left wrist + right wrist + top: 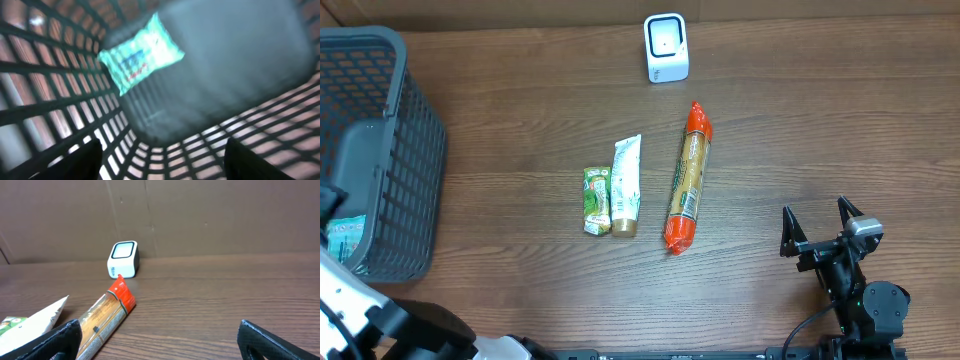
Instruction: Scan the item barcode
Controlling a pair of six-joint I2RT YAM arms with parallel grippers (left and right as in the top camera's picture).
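Observation:
A white barcode scanner (pixel 666 47) stands at the back of the table, also seen in the right wrist view (pixel 123 259). Three items lie in the middle: a green tube (pixel 596 200), a white tube (pixel 626 185) and a long orange-ended pack (pixel 687 178). A teal packet (pixel 140 52) lies inside the grey basket (pixel 415 150), blurred. My left gripper (pixel 162 165) hangs open over the basket's inside, apart from the packet. My right gripper (pixel 822 228) rests open at the front right, nothing between its fingers (pixel 270 340). I cannot make out any barcode.
The basket takes up the table's left edge, and my left arm reaches into it from the front left corner. The orange-ended pack (pixel 107 315) and white tube (pixel 40 317) lie just ahead and left of my right gripper. A brown wall stands behind the scanner.

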